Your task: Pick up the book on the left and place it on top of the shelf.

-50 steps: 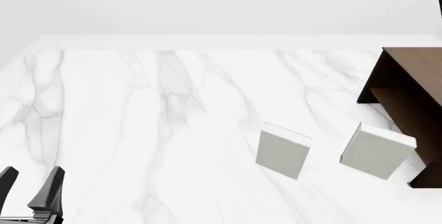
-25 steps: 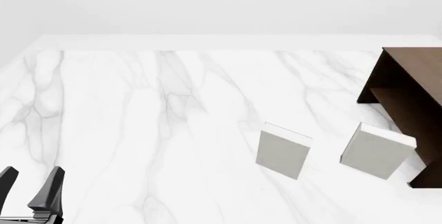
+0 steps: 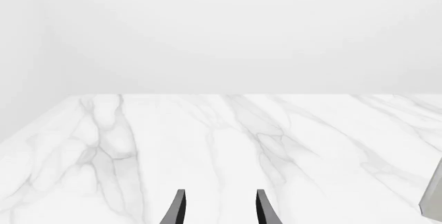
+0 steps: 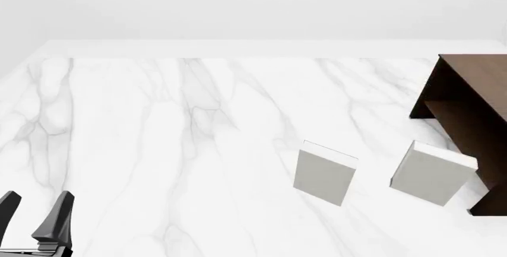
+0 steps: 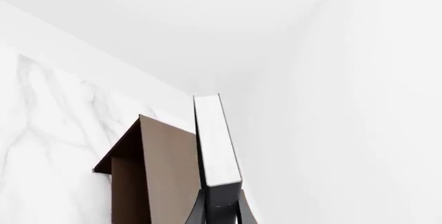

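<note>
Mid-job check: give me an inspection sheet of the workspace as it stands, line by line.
Surface: white marble table, bare across its left and middle.
Job's things: black book clamped in the right gripper, over the brown shelf; the shelf sits at the table's right edge.
Clutter: two pale grey books standing beside the shelf.
Grippers: left gripper open, holding nothing, low at the near left; right gripper shut on the black book, out of the front view.
Cables: nothing seen.
Surroundings: plain white walls.
</note>
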You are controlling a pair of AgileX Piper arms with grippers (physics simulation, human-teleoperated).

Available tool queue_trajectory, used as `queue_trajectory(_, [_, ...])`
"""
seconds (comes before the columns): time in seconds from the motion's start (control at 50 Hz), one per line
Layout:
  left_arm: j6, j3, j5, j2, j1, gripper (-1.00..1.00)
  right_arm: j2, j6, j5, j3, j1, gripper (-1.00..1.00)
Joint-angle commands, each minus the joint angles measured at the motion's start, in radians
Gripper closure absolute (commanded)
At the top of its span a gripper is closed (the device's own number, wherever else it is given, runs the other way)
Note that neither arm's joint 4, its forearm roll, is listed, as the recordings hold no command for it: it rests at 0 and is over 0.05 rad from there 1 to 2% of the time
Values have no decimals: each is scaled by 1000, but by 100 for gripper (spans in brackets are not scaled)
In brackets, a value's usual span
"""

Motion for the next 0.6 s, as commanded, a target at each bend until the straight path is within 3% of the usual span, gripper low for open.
queue_trajectory(0.02, [0, 0, 0, 0, 0, -100, 12, 8, -16, -33, -31, 100])
queue_trajectory(0.6, [0, 0, 0, 0, 0, -100, 43, -39, -43, -49, -83, 100])
